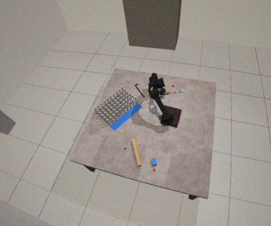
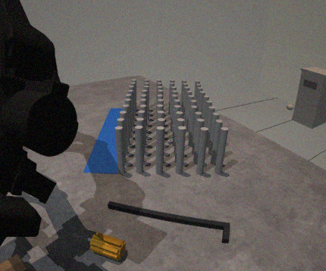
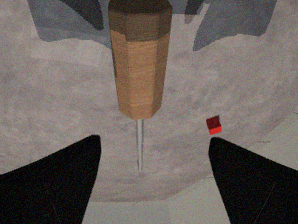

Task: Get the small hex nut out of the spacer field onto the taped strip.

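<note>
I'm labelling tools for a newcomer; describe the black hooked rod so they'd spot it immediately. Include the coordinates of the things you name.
Find the field of standing metal spacers (image 1: 116, 104) (image 2: 180, 151). On the table beside it, off the end of the blue strip (image 1: 125, 117) (image 2: 105, 151), lies a thin black rod (image 1: 140, 91) (image 2: 168, 216). Its short right-angled end sets it apart.

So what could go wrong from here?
The claw might pinch the thin shaft instead of the wooden handle, giving a weak grip.

The shaft sits nearer one finger, so closing could nudge it sideways.

It looks straight, so it may drag poorly compared with the black hook.
</note>
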You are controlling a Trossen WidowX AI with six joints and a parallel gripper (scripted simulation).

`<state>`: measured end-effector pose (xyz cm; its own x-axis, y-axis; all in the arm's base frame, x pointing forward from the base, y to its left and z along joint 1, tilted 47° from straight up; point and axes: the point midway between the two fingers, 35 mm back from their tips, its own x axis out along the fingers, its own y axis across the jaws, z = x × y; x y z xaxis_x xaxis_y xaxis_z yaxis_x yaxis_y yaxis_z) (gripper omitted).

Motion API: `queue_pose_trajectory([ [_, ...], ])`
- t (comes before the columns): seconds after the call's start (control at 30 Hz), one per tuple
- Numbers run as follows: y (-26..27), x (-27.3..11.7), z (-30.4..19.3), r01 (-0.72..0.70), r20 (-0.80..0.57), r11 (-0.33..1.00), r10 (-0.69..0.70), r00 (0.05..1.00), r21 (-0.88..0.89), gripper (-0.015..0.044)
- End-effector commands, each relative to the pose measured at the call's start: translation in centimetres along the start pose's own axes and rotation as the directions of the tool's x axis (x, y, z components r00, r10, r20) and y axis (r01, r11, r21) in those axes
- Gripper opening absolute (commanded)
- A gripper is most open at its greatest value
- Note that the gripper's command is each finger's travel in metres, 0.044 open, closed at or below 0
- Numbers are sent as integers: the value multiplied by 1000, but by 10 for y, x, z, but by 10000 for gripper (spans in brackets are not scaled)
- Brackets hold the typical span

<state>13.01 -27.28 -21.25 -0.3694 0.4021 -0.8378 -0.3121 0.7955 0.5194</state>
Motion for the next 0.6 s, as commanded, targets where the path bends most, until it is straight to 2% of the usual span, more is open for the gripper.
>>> queue_pose_trajectory([
  [0.0,0,0,0,-1,-7,1000,1,1000,-6,280],
  [0.57,3,22,15,-1,-6,1000,1,1000,-6,280],
])
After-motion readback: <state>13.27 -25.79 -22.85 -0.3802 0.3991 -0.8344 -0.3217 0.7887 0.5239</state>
